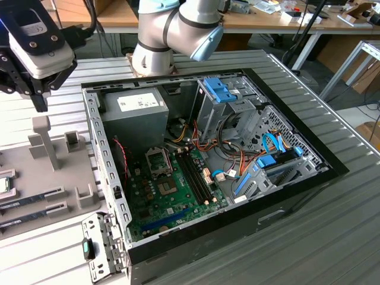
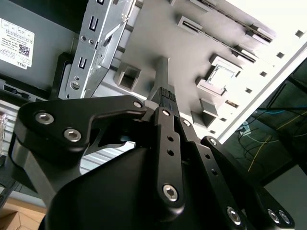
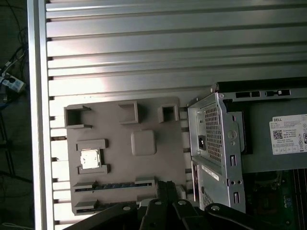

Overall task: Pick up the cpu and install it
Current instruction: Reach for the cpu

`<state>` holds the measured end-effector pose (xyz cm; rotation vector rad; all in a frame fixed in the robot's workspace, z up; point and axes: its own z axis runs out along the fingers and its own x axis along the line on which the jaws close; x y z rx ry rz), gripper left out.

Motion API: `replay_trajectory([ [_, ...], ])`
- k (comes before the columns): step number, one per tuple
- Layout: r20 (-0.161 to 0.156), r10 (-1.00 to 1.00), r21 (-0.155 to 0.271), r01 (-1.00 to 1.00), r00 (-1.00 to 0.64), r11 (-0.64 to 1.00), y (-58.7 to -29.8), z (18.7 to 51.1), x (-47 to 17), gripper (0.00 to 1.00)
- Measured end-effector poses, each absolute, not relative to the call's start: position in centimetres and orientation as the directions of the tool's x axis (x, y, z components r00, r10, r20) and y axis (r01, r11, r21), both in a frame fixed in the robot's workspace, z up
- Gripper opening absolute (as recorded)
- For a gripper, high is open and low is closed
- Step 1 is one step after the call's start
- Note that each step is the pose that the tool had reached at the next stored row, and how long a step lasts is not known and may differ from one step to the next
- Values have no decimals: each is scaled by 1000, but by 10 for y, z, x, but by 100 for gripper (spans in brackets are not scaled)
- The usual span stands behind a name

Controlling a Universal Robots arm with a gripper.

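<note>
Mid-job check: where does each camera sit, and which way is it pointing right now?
Exterior view: off the arm, looking down into the open computer case; the arm and gripper show.
First wrist view: at the wrist, looking down on the grey tray holding the cpu; the gripper's links show.
Second wrist view: at the wrist, looking along the shut gripper toward the tray.
Both wrist views share the tray, cpu and case corner.

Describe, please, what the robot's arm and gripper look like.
The arm is built of silvery-grey tubular segments with a light blue joint cap. The gripper is matte black, its jointed links fastened with silver screws. In the exterior view a pale grey housing sits above it.
</note>
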<state>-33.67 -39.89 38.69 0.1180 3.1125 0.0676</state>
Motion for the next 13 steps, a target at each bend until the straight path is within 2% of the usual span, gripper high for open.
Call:
replay_trajectory([
  [13,-24,76,44,75,-997,996,-399,386,-342,11],
])
